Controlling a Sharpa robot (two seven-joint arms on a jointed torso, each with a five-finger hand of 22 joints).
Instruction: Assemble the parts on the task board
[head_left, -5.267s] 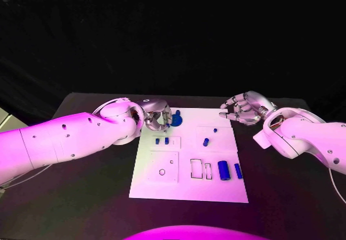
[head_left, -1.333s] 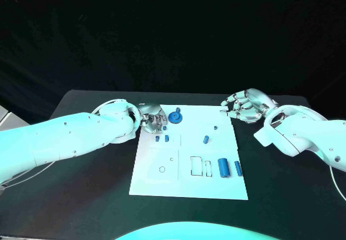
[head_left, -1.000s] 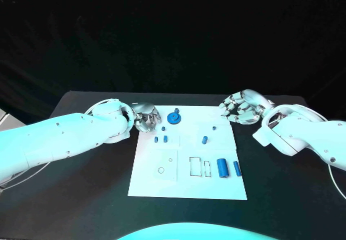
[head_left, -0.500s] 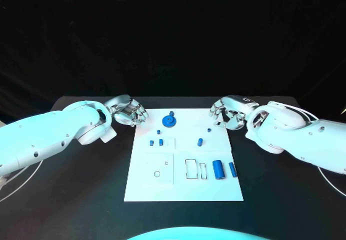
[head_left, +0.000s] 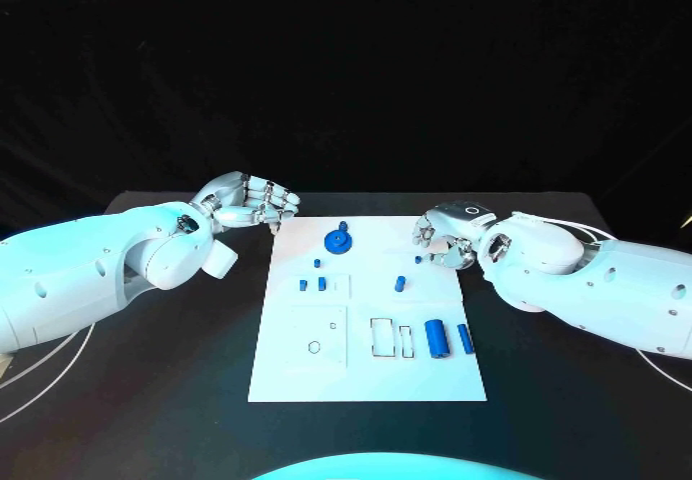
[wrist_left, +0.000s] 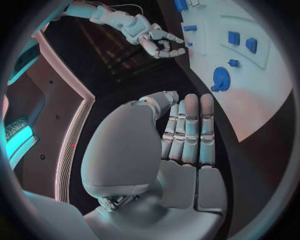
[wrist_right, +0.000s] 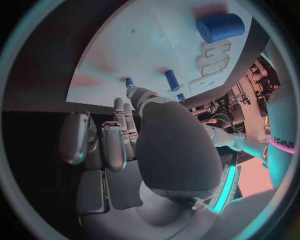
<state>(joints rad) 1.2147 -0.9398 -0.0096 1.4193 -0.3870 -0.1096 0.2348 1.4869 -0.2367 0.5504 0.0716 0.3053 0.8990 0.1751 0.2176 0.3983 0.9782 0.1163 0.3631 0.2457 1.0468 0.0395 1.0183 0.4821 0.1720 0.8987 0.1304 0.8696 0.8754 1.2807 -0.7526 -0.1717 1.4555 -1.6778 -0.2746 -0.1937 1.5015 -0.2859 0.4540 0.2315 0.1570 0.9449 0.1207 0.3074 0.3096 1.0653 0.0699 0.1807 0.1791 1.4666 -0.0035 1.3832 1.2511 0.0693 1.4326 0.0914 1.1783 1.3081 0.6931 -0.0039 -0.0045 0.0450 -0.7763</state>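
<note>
The white task board (head_left: 368, 370) lies in the middle of the black counter (head_left: 159, 400), its long side running away from the robot. Both hands sit at its far end, one on each side, and neither holds anything. The left hand (head_left: 248, 201) hangs just off the board's far left corner with its fingers laid side by side and nothing in them. The right hand (head_left: 444, 238) is over the far right edge with its fingers curled in, and I see nothing in it.

Between them, at the far end of the board, is a round blue disc (head_left: 338, 241). Nearer the right hand are two small blue pegs (head_left: 401, 284); two short blue pieces (head_left: 312, 285) lie toward the left. Down at the near right lies a thick blue cylinder (head_left: 436, 339) with a thinner blue rod (head_left: 464, 338) beside it, both pointing along the board's length, next to empty rectangular slots (head_left: 382, 337).

The right hand looks closer to the pegs and the cylinder, which lies toward the robot from it; the disc sits about midway.

The only writing is the word "sharpa" on the left arm in the right wrist view.
</note>
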